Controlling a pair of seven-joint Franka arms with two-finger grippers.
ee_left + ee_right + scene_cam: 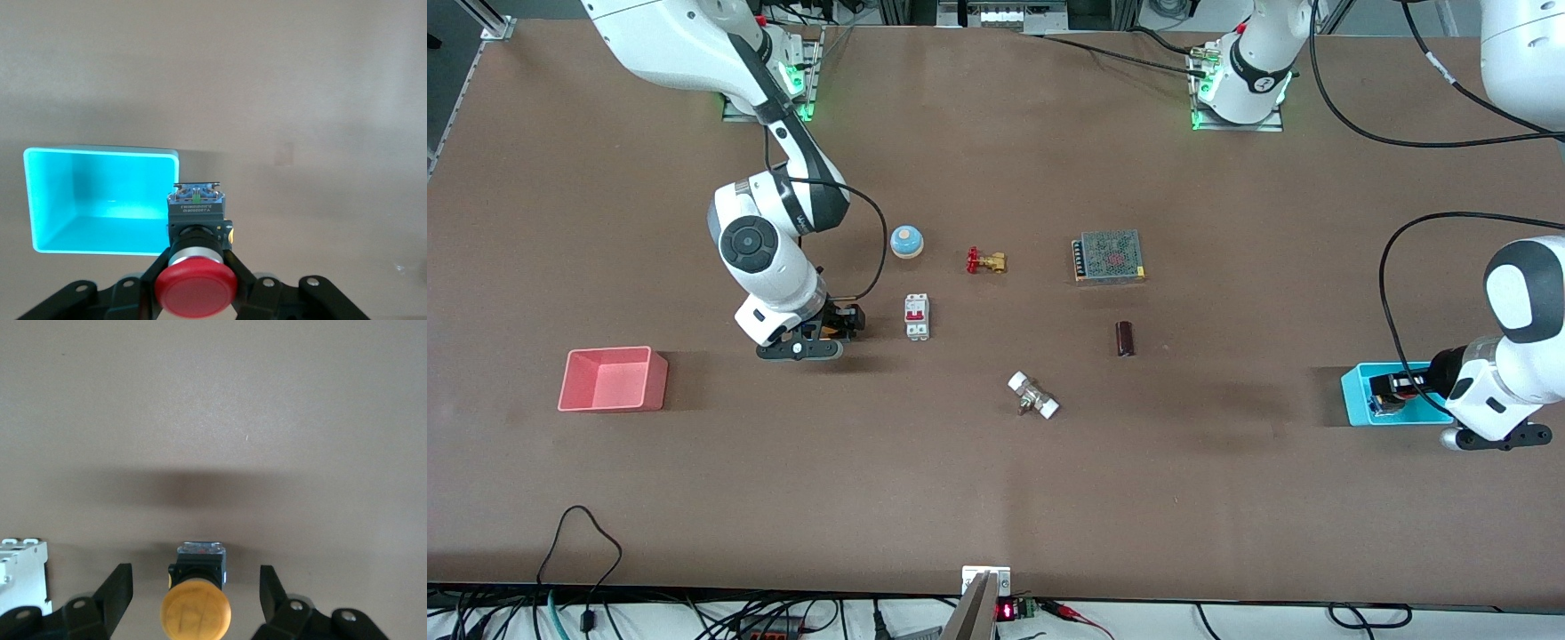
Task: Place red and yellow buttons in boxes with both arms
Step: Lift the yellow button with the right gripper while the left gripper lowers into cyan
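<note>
Left gripper [197, 293] clenched on red button [197, 283], over blue box [1360, 400] at left arm's end; should centre over box cavity, then release low.

Right gripper [193, 593] spread, fingers straddling yellow button [195, 610] on table [996, 498], beside white breaker [917, 316]; should close squarely on button body before carrying it to pink box [569, 396].

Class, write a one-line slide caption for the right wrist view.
Right gripper, jaws open, straddles the yellow button on the table, beside a white breaker.
</note>
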